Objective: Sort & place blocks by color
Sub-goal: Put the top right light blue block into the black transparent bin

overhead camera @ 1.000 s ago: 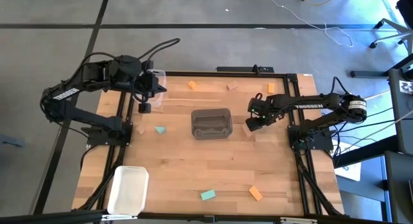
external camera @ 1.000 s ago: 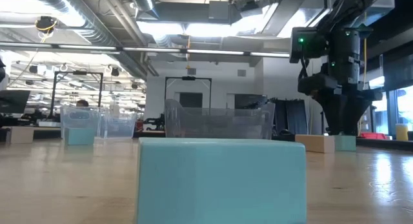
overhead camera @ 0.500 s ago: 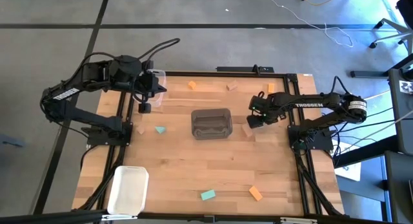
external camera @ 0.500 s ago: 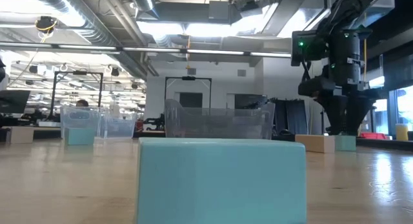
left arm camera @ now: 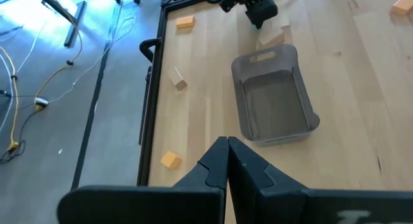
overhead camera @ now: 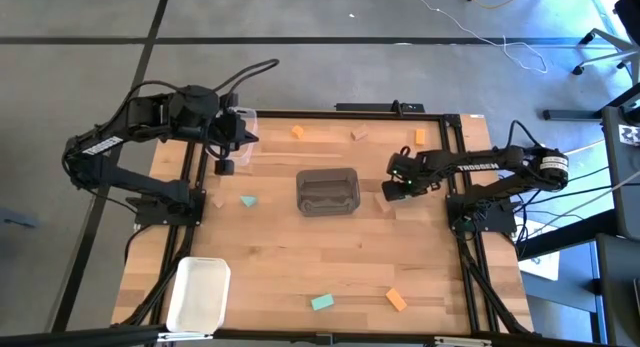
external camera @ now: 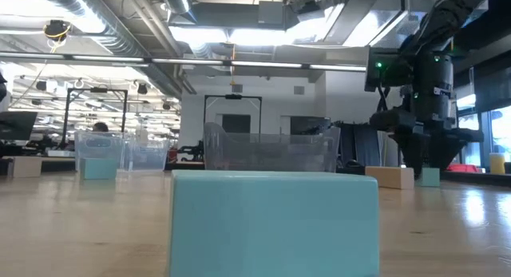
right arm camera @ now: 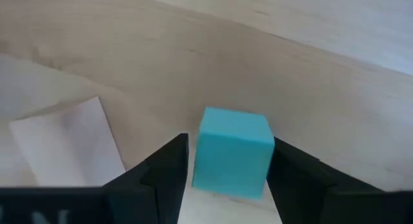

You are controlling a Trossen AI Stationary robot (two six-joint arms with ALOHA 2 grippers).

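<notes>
1. In the high view the right gripper (overhead camera: pixel 397 186), right of centre, covers whatever lies under it; its wrist view and the low view show a teal block (right arm camera: pixel 231 151) standing between the two dark fingers (right arm camera: pixel 169 169), which flank its sides. They do not press it yet; it rests on the wood.
2. A pale tan block (right arm camera: pixel 64 143) lies just beside that teal one, its lower end cut off by the gripper body; from above it peeks out as a tan block (overhead camera: pixel 382 198) beside the gripper.
3. In the low view a big teal block (external camera: pixel 273 222) fills the foreground and hides much of the clear bin (external camera: pixel 270 151) behind it.
4. The left gripper (overhead camera: pixel 226 163) hangs at upper left, fingers (left arm camera: pixel 227 161) pressed together, holding nothing, beside a clear bin (overhead camera: pixel 244 127) partly hidden by the arm.
5. Counted from above: orange blocks, three (overhead camera: pixel 297 132) (overhead camera: pixel 420 137) (overhead camera: pixel 396 300); teal, two in plain sight (overhead camera: pixel 248 201) (overhead camera: pixel 321 302); tan, three (overhead camera: pixel 359 135) (overhead camera: pixel 218 199); grey bin (overhead camera: pixel 328 190) at centre; white bin (overhead camera: pixel 198 293) lower left.
</notes>
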